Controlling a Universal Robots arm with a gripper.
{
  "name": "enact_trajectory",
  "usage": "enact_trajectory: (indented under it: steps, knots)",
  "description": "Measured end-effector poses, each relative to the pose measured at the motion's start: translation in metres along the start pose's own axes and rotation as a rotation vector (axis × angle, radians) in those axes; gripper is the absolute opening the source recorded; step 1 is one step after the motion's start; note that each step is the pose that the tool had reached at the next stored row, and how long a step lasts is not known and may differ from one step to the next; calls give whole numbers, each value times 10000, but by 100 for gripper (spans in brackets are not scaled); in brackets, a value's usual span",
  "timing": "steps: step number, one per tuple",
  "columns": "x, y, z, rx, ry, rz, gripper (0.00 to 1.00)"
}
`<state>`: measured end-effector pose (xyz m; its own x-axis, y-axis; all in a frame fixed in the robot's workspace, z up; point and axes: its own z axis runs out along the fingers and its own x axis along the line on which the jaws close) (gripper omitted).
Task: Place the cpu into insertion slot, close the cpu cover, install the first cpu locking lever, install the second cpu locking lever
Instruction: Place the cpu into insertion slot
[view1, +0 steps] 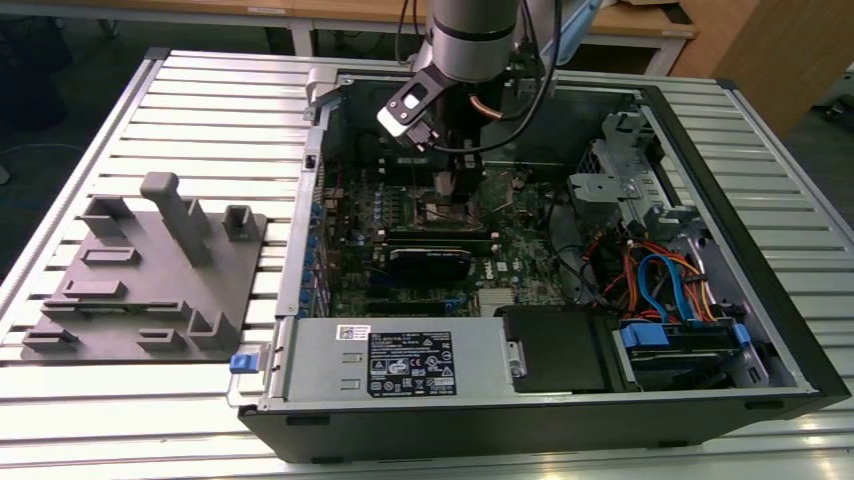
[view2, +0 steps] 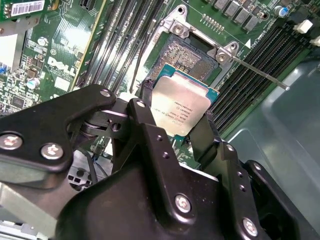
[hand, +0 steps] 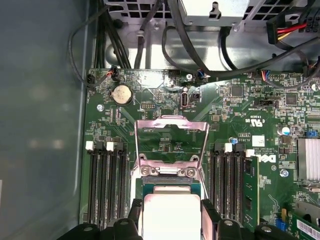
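Observation:
My gripper is shut on the cpu, a flat silver-topped square chip clamped by its edges between two black fingers. The cpu hangs close over the insertion slot, a dark pin field with a silver rim, and hides part of it. The cpu cover stands swung open beyond the slot, a thin metal frame with a large window. A thin locking lever sticks out sideways from the slot's corner. In the exterior view the gripper reaches down into the open computer case over the motherboard.
Rows of black memory slots flank the slot on both sides. A grey labelled power supply box sits at the case front. Cable bundles and a drive cage lie on the exterior view's right. A grey fixture plate lies outside the case.

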<state>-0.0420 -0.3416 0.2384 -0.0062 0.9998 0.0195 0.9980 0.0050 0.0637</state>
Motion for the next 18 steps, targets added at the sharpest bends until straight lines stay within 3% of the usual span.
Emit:
enact_trajectory:
  steps: [7, 18]
  knots:
    - [0, 0, 8, 0, 1, 0, 54]
    - [-2, -6, 88, 0, 1, 0, 54]
